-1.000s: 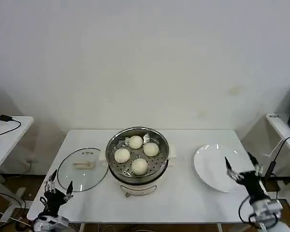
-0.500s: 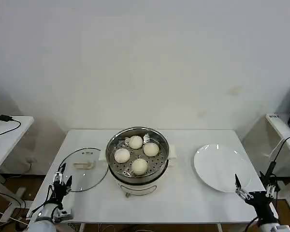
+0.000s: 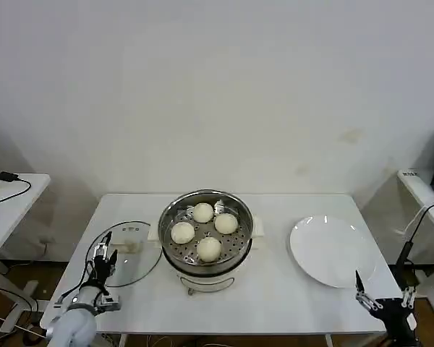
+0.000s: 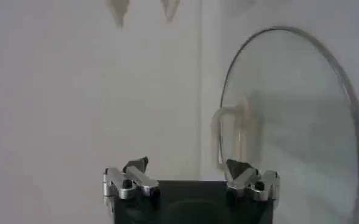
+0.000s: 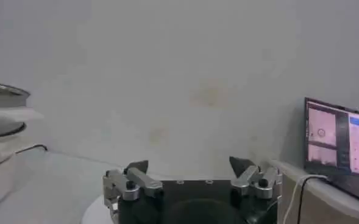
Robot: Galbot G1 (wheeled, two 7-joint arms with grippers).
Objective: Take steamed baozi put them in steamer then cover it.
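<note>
All four steamed baozi [image 3: 205, 230] lie in the steamer [image 3: 205, 235]. The cover [image 3: 123, 253], not yet placed, lies just before the left gripper [image 3: 103, 261], whose fingers are spread. The right gripper [image 3: 382, 301], also spread, waits apart.

Bright, even light fills the room, soft and diffuse, the pale wall nearly washed out. The steamer [image 3: 205, 233] catches a crisp gleam along its steel rim and drops only a faint shadow on the table [image 3: 275, 289] beneath. Head view stays sharp. Close ahead of the left gripper [image 4: 190, 171], the cover [image 4: 292, 115] looks hazy and milky, its glass greyed by reflection. Beyond the right gripper [image 5: 191, 168], the wall goes soft, and a laptop screen [image 5: 341, 146] glows pink.
</note>
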